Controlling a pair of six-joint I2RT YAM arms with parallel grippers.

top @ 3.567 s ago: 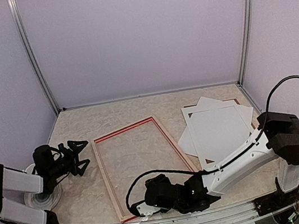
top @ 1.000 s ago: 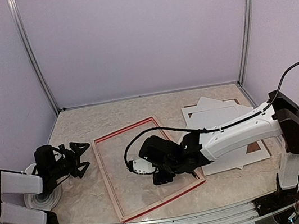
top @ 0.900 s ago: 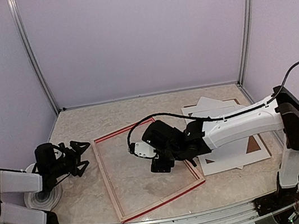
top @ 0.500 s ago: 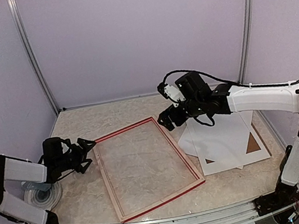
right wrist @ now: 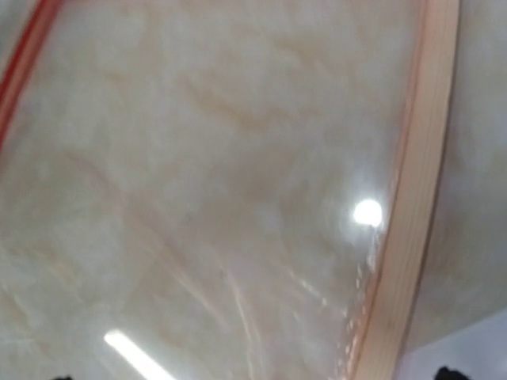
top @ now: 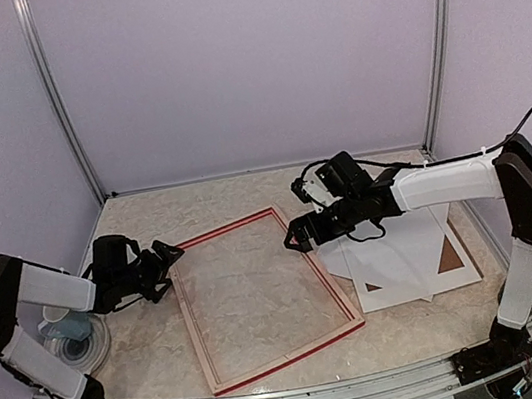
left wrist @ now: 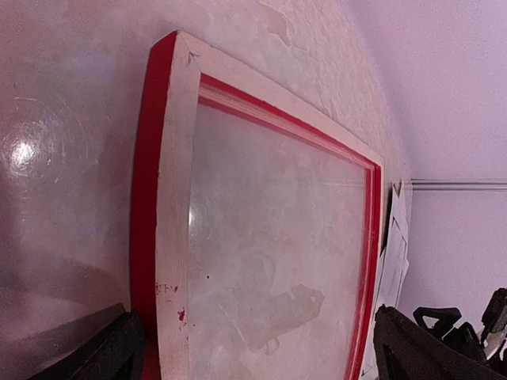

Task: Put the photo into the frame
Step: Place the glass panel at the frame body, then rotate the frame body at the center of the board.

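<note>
**Both grippers by the frame**

The right gripper has risen above the right rail of the frame, its jaws spread wide and empty. The left gripper, equally wide and empty, has edged up to the frame's far-left corner. The photo lies white side up on the paper stack, right of the frame beneath the right forearm.

The frame lies flat on the tabletop, pale back up. The photo lies beside it, white side up.
</note>
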